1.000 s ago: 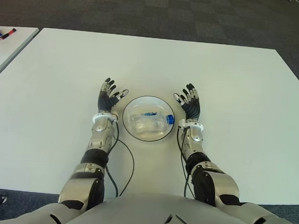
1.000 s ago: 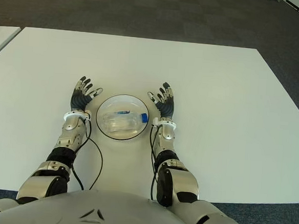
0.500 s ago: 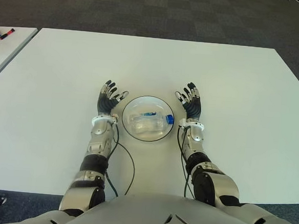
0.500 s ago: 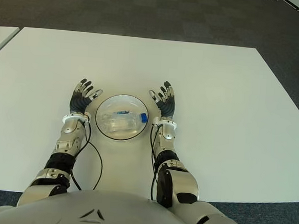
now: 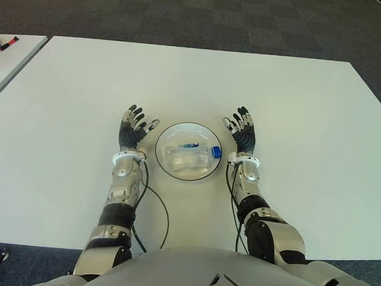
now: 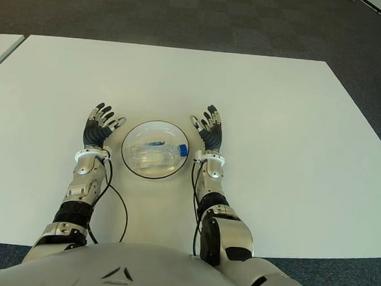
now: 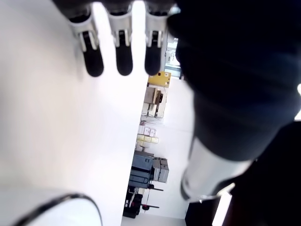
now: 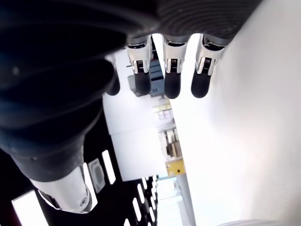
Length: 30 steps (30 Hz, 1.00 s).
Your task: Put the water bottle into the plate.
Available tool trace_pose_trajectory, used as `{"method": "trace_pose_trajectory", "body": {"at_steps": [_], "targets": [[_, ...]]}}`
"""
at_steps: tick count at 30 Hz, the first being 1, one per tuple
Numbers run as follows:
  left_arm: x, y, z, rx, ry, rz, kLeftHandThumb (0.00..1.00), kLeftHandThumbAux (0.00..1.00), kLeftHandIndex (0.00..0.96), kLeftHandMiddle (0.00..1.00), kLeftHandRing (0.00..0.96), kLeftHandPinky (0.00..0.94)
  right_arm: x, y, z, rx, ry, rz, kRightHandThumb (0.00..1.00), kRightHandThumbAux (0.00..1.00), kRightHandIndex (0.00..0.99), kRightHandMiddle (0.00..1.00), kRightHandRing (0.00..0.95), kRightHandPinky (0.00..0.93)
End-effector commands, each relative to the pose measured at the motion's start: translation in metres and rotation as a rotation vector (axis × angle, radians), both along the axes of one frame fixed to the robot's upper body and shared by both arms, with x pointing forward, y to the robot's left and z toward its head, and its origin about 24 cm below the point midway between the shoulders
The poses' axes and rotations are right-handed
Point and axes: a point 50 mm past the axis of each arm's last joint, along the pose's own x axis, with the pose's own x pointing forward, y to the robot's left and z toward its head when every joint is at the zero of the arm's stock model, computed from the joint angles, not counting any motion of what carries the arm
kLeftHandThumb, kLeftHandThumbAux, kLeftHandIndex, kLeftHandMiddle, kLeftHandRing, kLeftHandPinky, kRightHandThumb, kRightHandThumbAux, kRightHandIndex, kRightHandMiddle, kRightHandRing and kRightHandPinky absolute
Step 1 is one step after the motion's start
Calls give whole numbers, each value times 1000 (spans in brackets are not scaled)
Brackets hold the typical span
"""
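Lying on its side inside the plate [image 5: 167,136], the water bottle [image 5: 191,153] is a clear plastic one with a blue cap [image 5: 216,152] turned toward our right, so we judge the placing done. It looks light, smooth and rather slippery, with thin walls that would dent under a hard squeeze; were we to lift it again, we would wrap the fingers around the middle of the body, not the cap end. Our left hand [image 5: 131,133] shows to the left of the plate, a little apart from it, fingers spread and holding nothing. Our right hand [image 5: 243,134] shows just beside the plate on its right, likewise open and empty. Everything sits on the white table [image 5: 309,125].
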Motion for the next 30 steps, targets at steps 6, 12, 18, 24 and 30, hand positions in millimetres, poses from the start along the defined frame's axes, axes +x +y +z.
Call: {"method": "trace_pose_trajectory", "body": {"at_steps": [6, 12, 18, 24, 30], "targets": [[-4, -10, 0, -18, -12, 7, 0, 965, 156, 185, 178, 208, -6, 1, -13, -2, 95, 4, 43, 786, 98, 110, 105, 149], [-5, -11, 0, -20, -17, 12, 0, 972, 158, 192, 186, 214, -6, 2, -14, 2, 109, 4, 42, 798, 91, 104, 98, 140], [-6, -12, 2, -27, -27, 16, 0, 977, 160, 199, 191, 216, -7, 3, -15, -1, 113, 11, 33, 801, 89, 102, 95, 139], [-7, -12, 3, -28, -30, 18, 0, 979, 157, 200, 193, 217, -7, 4, -16, -7, 123, 16, 21, 806, 86, 99, 93, 139], [-7, -12, 3, -26, -30, 16, 0, 978, 157, 199, 192, 212, -7, 4, -17, -10, 132, 16, 15, 814, 84, 98, 92, 136]]}}
